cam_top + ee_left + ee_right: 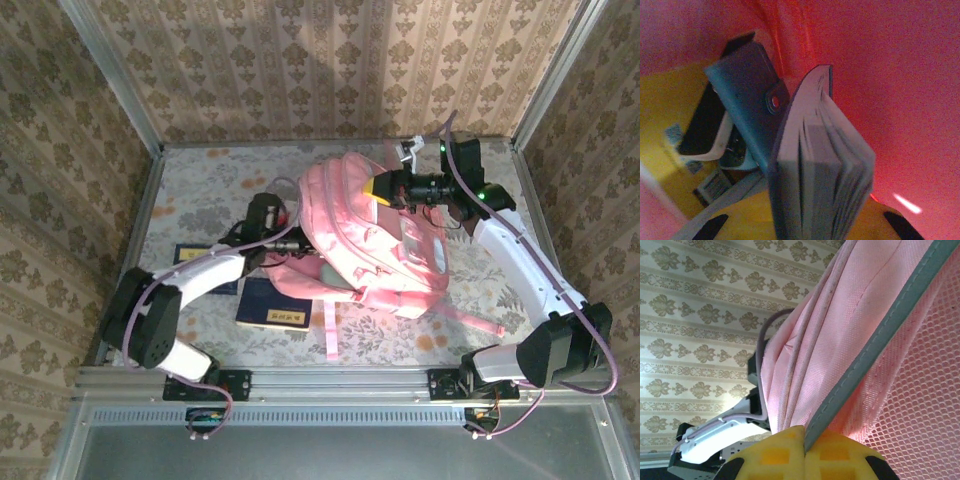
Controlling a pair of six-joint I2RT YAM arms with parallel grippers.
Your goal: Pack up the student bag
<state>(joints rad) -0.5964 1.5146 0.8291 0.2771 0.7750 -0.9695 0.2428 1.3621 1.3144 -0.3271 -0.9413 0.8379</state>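
The student bag (370, 245) lies in the middle of the table, pink with pale panels and straps trailing toward me. My right gripper (385, 187) is at its far top edge. In the right wrist view the yellow pads (775, 457) are shut on the bag's grey trim (875, 345), holding pink fabric and mesh up. My left gripper (288, 238) reaches into the bag's left side. Inside, the left gripper (815, 222) is shut on a thick book (825, 175), spine down and pages fanned, beside a blue snap-button case (752, 95).
Two dark blue books lie on the table at the left, one (270, 305) near the bag's lower corner and one (190, 255) partly under my left arm. A pink strap (330, 335) trails toward the front edge. Patterned walls (330, 60) close in the table.
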